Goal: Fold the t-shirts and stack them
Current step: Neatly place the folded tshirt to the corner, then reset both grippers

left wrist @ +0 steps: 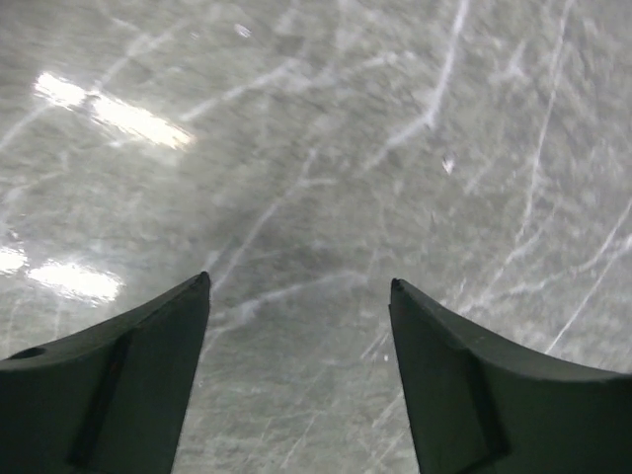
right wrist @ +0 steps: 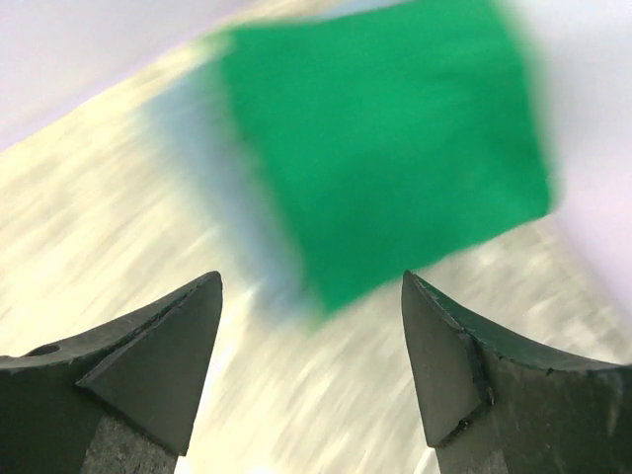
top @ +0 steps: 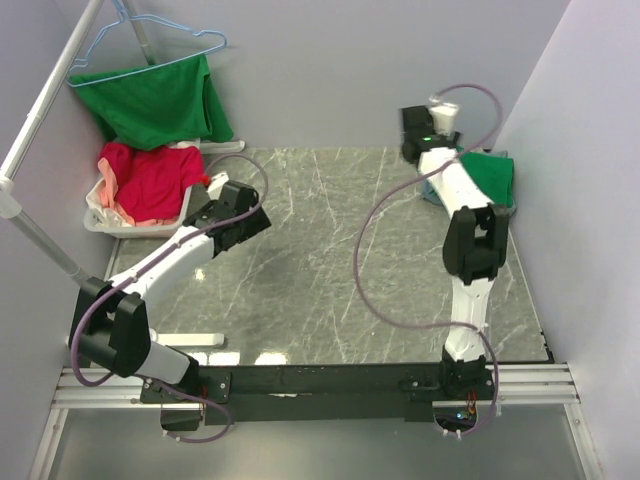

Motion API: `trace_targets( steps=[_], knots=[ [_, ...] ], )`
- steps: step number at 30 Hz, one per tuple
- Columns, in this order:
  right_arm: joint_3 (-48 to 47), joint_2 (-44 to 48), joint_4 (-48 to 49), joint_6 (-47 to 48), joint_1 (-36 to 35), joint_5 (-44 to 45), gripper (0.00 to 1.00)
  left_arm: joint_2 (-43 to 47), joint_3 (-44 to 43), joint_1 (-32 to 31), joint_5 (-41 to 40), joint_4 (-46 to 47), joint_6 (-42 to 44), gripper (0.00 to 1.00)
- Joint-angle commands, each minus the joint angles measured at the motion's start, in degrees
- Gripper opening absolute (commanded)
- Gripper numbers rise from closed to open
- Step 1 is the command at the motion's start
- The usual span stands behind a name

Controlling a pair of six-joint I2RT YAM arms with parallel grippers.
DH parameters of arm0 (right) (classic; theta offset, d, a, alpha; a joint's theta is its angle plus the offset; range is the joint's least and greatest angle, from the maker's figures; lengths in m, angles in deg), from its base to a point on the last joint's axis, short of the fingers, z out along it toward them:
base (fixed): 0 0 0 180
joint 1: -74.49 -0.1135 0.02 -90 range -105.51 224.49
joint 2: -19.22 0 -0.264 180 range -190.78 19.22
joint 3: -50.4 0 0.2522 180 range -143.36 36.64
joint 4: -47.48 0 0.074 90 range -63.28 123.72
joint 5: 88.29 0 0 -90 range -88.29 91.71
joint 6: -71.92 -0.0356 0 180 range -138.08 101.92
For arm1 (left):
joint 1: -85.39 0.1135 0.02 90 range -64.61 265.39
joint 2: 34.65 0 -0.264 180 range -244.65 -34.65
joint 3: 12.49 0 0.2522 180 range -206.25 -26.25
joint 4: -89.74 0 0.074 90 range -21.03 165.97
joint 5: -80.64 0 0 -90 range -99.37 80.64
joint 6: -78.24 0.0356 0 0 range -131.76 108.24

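Presently, the grey marble-patterned desk [top: 330, 260] bears garments at two places. At its far left corner a bright green cloth t-shirt [top: 160, 100] hangs unfolded from a pale blue wire hanger [top: 190, 38]. Below it, a white plastic basket [top: 95, 222] holds a crumpled red t-shirt [top: 155, 180] over pink cloth [top: 100, 195]. At the far right edge a folded green t-shirt [right wrist: 395, 138] lies on a folded blue-grey t-shirt [right wrist: 193, 148], of which only a margin shows; that view is blurred.

The right tool [right wrist: 311, 278] hangs over this stack, jaws wide apart, gripping nothing. The left tool [left wrist: 299, 281] is likewise parted and empty, over the desk near the basket.

Assessment: the cloth is light, limp and prone to sag or drag. The red garment is best pinched at a raised fold, then re-taken at the shoulder seams or hem corners.
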State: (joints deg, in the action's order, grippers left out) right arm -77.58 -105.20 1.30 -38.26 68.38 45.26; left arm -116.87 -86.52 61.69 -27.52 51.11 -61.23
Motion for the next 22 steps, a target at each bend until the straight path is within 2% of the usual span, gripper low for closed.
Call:
trace_targets(
  steps=[1, 5, 9, 15, 22],
  knots=[
    [7.0, 11.9, -1.1, -3.6, -9.2, -2.9, 0.79, 3.1, 0.8, -5.3, -2.4, 3.4, 3.2, 0.81],
    [14.6, 17.5, -2.7, -5.3, -18.0, -5.7, 0.79, 3.7, 0.9, -8.5, -4.6, 2.9, 3.7, 0.90],
    [25.1, 24.1, -2.3, -6.9, -23.3, -8.2, 0.79, 4.3, 0.8, -10.7, -7.8, 1.8, 3.5, 0.99],
    [37.7, 32.4, -0.4, -9.6, -24.8, -13.4, 0.79, 5.5, -0.5, -10.8, -13.9, -3.3, 1.7, 1.00],
    [45.6, 36.5, 1.4, -11.5, -26.8, -15.9, 0.79, 6.6, -1.8, -10.7, -18.6, -6.7, -0.3, 1.00]
  ],
)
